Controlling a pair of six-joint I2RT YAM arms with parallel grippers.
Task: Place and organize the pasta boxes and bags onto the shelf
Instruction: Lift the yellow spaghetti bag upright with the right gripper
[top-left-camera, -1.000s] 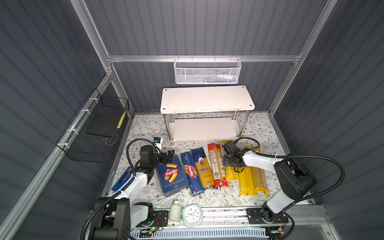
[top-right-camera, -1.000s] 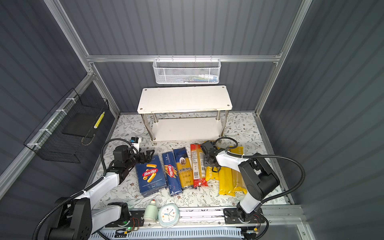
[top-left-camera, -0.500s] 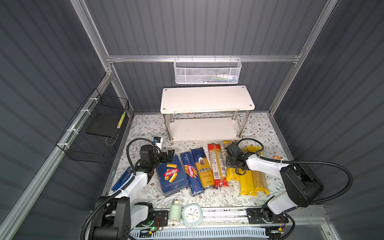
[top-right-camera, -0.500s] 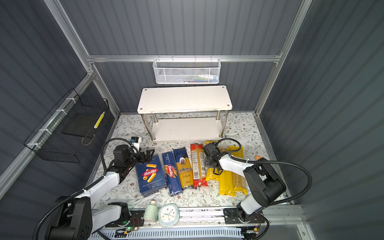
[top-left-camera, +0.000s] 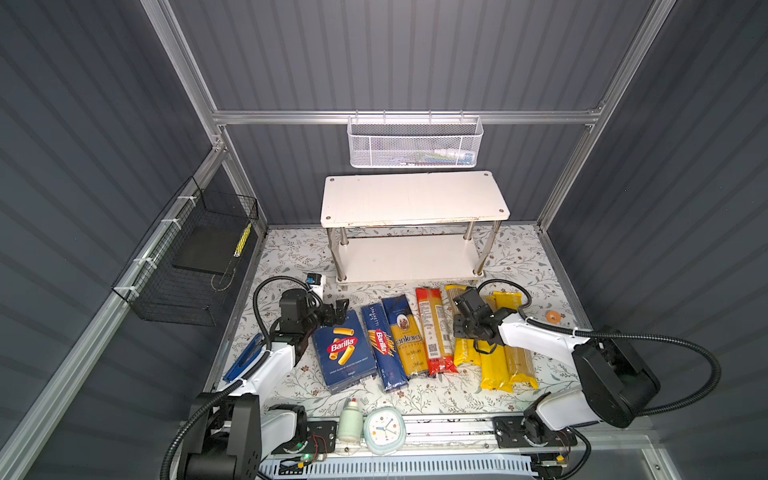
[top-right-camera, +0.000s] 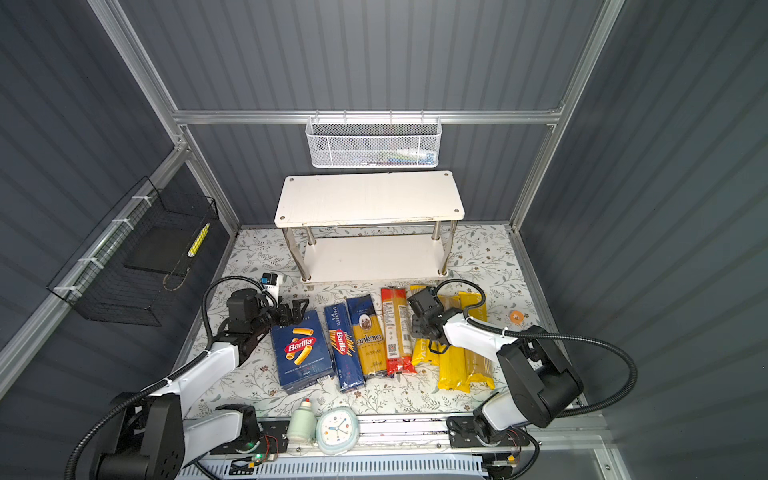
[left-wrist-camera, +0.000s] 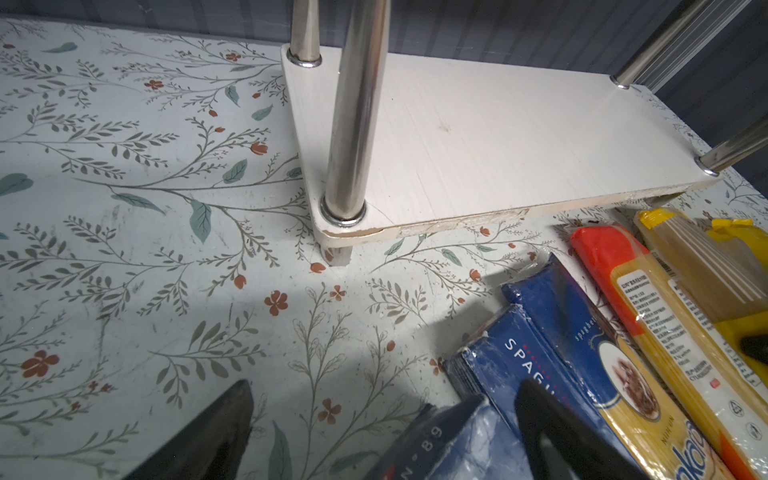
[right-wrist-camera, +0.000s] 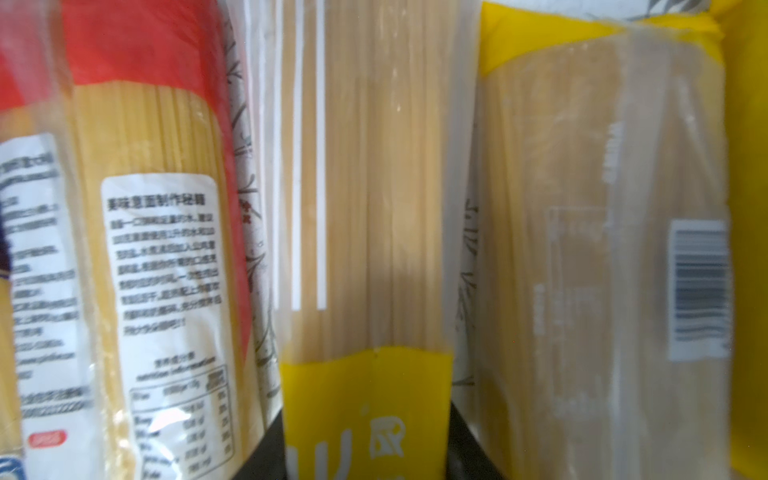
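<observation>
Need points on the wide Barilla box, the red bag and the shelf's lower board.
wide Barilla box (top-left-camera: 343, 345): a top view, on its red oval logo.
red bag (top-left-camera: 430, 328): a top view, on its white label.
shelf's lower board (top-left-camera: 405, 257): a top view, on its bare middle.

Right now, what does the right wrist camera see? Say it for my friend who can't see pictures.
Close up, a yellow-and-clear spaghetti bag lies between the right gripper's two black fingers. A red bag with a white label lies along one side and another yellow bag along the other, all a bit blurry.
</observation>
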